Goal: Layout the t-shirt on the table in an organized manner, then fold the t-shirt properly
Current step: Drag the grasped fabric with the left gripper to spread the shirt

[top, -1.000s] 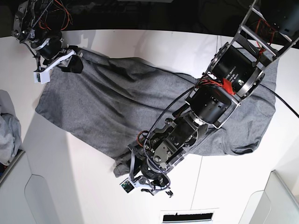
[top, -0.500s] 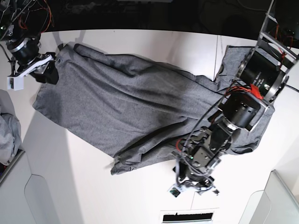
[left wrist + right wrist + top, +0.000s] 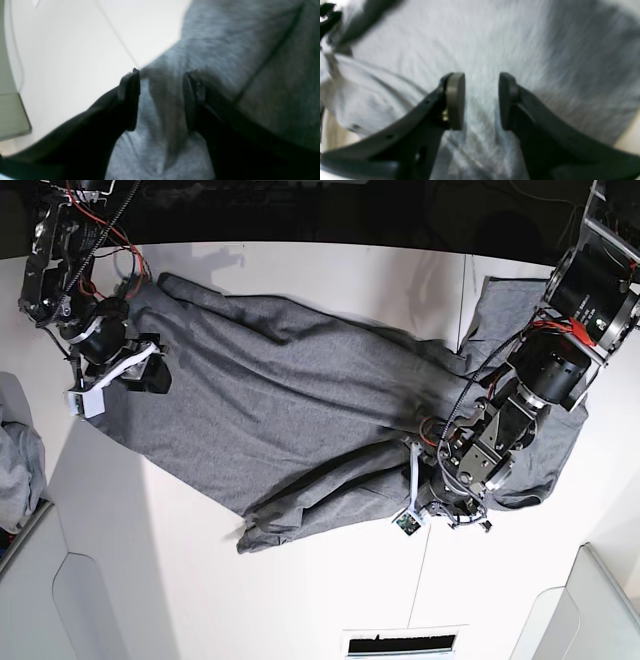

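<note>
Across the white worktop (image 3: 300,270) the grey t-shirt (image 3: 280,410) lay stretched from about 10 o'clock to 3 o'clock in the base view, about as flat and long as a second earlier. Over that second the left pincer (image 3: 445,505) had pulled away from the bunched corner at 6 o'clock and moved toward 4 o'clock, leaving the cloth nearly where it was; the loose tail near 7 o'clock stayed rumpled. In its wrist view the left pincer (image 3: 160,100) stood part open, with a raised ridge of t-shirt (image 3: 225,50) between the jaws; whether they pinched it I could not tell. The right pincer (image 3: 140,370), at 10 o'clock, had swung out to the edge and come back onto the cloth. Seen from its wrist, the right pincer (image 3: 481,100) was part open over the t-shirt (image 3: 495,37), and no grip could be confirmed through the blur. My reading: spreading was unfinished, as folds remained, so folding proper could not begin.
</note>
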